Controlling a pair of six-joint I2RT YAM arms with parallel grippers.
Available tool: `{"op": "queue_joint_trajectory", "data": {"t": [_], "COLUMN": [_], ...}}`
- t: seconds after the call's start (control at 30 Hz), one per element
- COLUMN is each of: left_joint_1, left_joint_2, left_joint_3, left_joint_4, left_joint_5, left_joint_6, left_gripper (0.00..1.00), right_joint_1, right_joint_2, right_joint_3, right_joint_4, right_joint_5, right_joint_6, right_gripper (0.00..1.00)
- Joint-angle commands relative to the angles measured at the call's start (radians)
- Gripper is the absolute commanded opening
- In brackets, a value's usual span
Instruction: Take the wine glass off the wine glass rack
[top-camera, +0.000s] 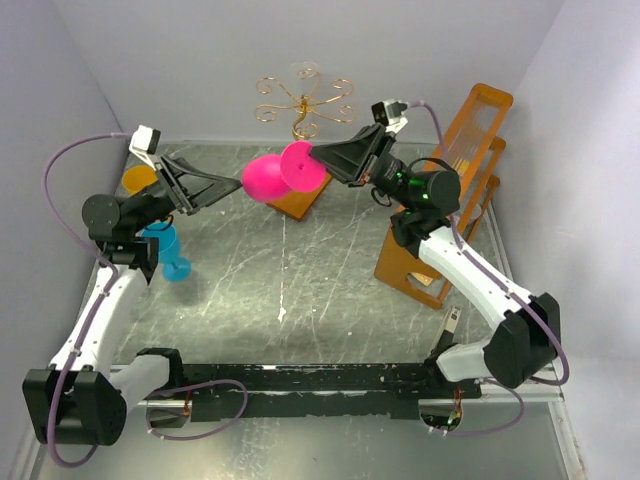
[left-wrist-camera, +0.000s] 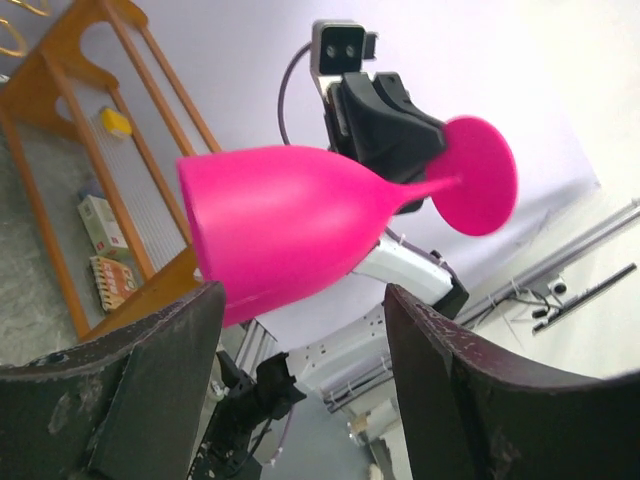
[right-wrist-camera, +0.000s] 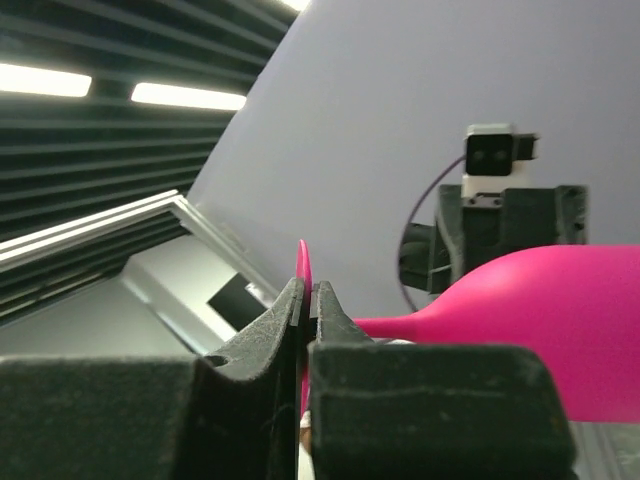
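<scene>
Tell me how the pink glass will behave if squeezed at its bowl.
Likely stiff and light: the wine glass juts sideways from the right gripper pinching its foot. Its smooth tapered bowl may slip in the left gripper.

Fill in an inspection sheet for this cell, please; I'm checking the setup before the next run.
Surface: grey streaked table.
Job's things: pink wine glass held tilted in the air, apart from the wire arms of the rack.
Clutter: blue glass beside the left arm; orange item behind it; orange frame at right.
Grippers: right gripper shut on the glass's foot; left gripper open at the bowl, contact unclear.
Cables: a purple cable loops by each arm, away from the glass.
Surroundings: plain grey walls; ceiling lights and metal framing beyond.
</scene>
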Motion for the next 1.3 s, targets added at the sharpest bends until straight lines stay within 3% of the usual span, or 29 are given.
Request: {"op": "queue_joint_trajectory", "data": {"t": [0.0,0.17,0.4,0.77,0.87,1.0,1.17,1.27], "left_joint_1": [0.071,0.077,0.082,0.072,0.072,0.072,0.073,0.073], "left_joint_2": [-0.019,0.051,0.045,0.107,0.098,0.089,0.074,0.058], "left_joint_3": [-0.065,-0.096,-0.096,-0.026,-0.022,-0.029,-0.042,-0.051], "left_joint_4": [0.259,0.63,0.714,0.994,0.994,0.974,0.916,0.862], "left_joint_5": [0.001,0.009,-0.003,-0.008,-0.012,-0.005,0.019,0.03], "left_joint_6": [-0.198,-0.445,-0.512,-0.726,-0.721,-0.709,-0.667,-0.632], "left_gripper": [0.76,0.75,0.75,0.71,0.6,0.37,0.08,0.07], "right_joint_1": [0.047,0.06,0.067,0.094,0.094,0.085,0.017,-0.052], "right_joint_2": [0.016,0.029,0.043,0.119,0.124,0.114,0.069,0.025], "right_joint_3": [0.038,0.033,0.045,0.059,0.049,0.025,-0.039,-0.082], "right_joint_4": [0.188,0.197,0.201,0.222,0.201,0.144,0.061,-0.03], "right_joint_5": [0.029,0.055,0.072,0.099,0.105,0.107,0.097,0.101], "right_joint_6": [0.112,0.117,0.12,0.135,0.113,0.062,-0.026,-0.108], "right_gripper": [0.0,0.0,0.0,0.0,0.0,0.0,0.25,0.4]}}
